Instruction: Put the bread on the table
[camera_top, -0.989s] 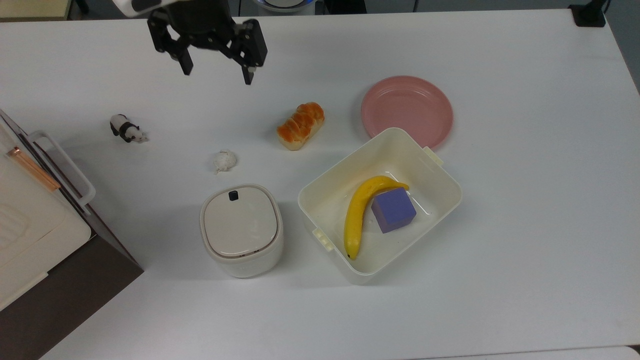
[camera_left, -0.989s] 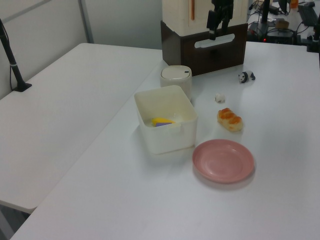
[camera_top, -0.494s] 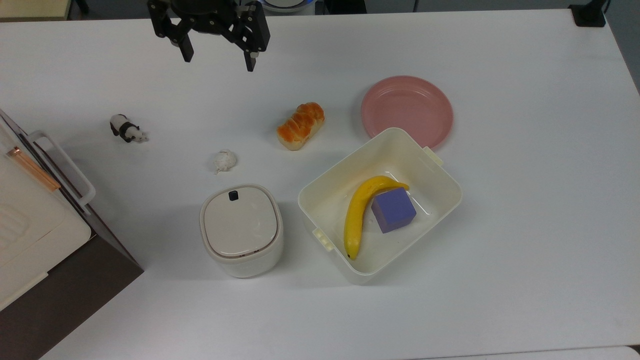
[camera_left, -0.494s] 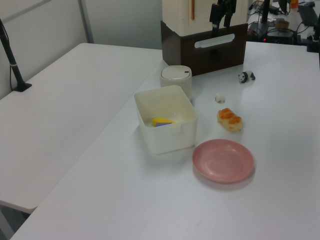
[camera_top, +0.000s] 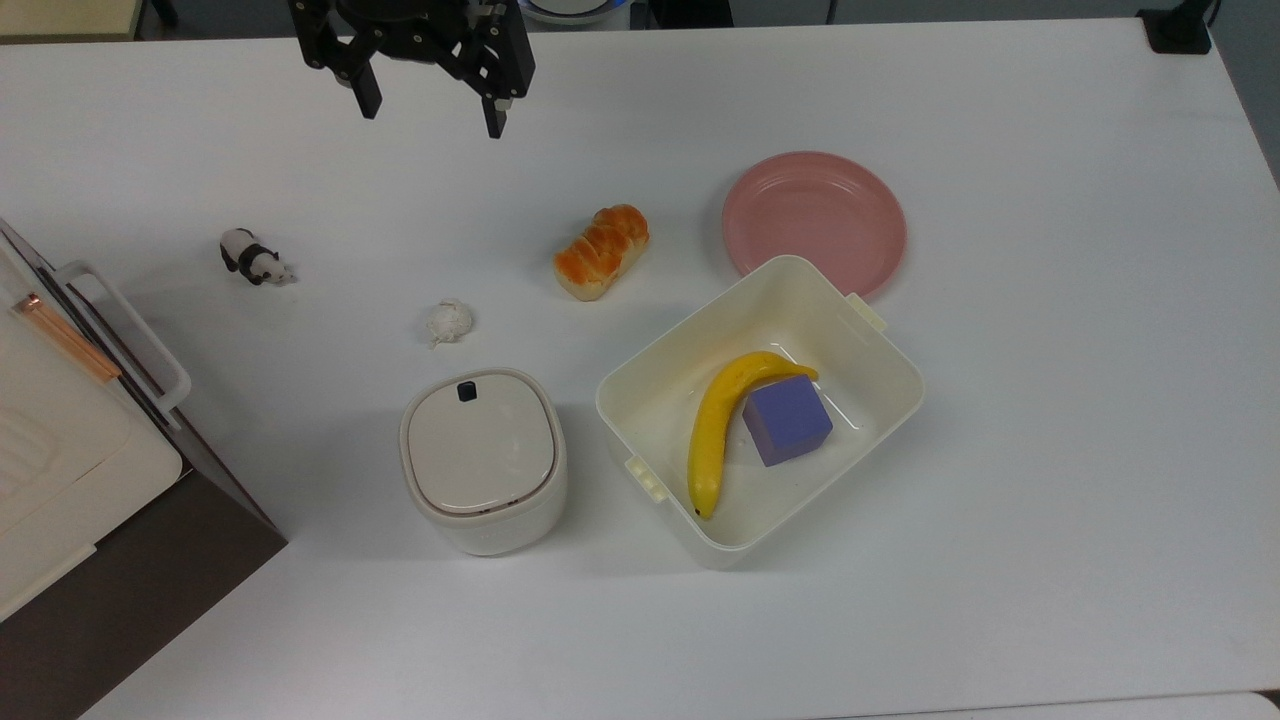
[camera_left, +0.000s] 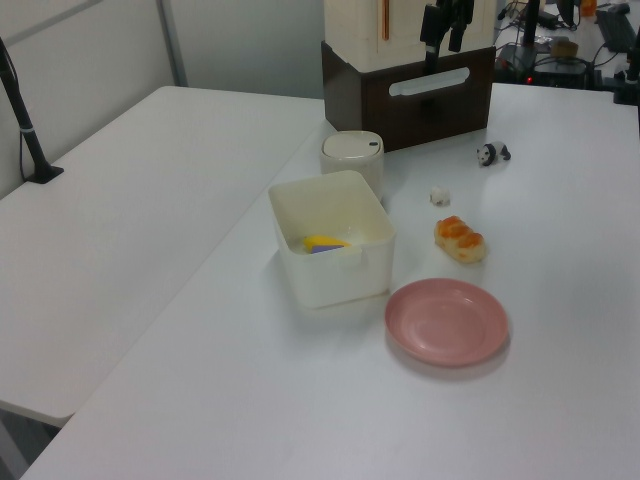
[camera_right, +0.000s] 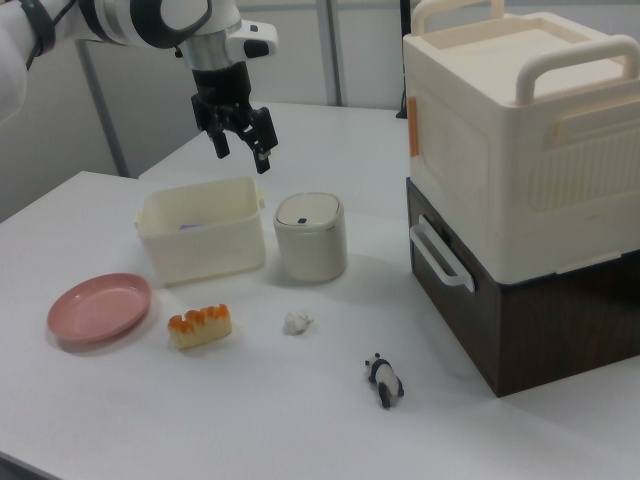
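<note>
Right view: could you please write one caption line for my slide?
Open gripper raised above the white table; the bread lies beside a pink plate.

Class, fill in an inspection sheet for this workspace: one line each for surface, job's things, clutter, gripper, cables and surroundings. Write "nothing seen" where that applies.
Surface: white table, flat, no spills seen.
Job's things: bread lies on the table beside the pink plate, touching neither it nor the bin.
Clutter: open cream bin holding a banana and a purple cube; lidded pot; white ball; panda toy.
Gripper: gripper hangs above the table, fingers open, holding nothing.
Cables: nothing seen on the table.
Surroundings: cream box on a brown case at the table's edge; second table alongside.
</note>
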